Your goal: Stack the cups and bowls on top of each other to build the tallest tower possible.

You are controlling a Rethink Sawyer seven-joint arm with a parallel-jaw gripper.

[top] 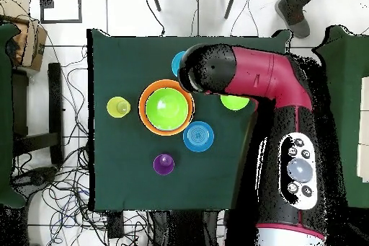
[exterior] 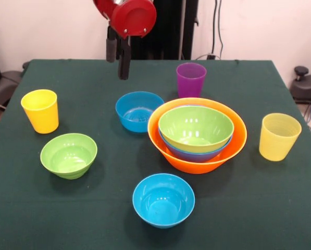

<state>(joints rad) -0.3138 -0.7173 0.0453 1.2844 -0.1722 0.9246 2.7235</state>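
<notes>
The big orange bowl (exterior: 197, 167) stands right of centre with the large blue bowl (exterior: 194, 154) and the medium green bowl (exterior: 196, 127) nested in it; this stack also shows in the overhead view (top: 146, 117). Standing apart on the table are the purple cup (exterior: 190, 79), the opaque yellow cup (exterior: 40, 110), the ribbed pale yellow cup (exterior: 278, 136), the small green bowl (exterior: 69, 155) and two small blue bowls (exterior: 138, 111) (exterior: 163, 200). My gripper (exterior: 117, 70) hangs open and empty high above the near part of the table, between the nearer blue bowl and the small green bowl.
The dark green table (exterior: 108, 219) ends close in front of the near blue bowl. In the overhead view my arm (top: 245, 77) covers the table's right part, hiding the opaque yellow cup and part of one blue bowl (top: 176, 63).
</notes>
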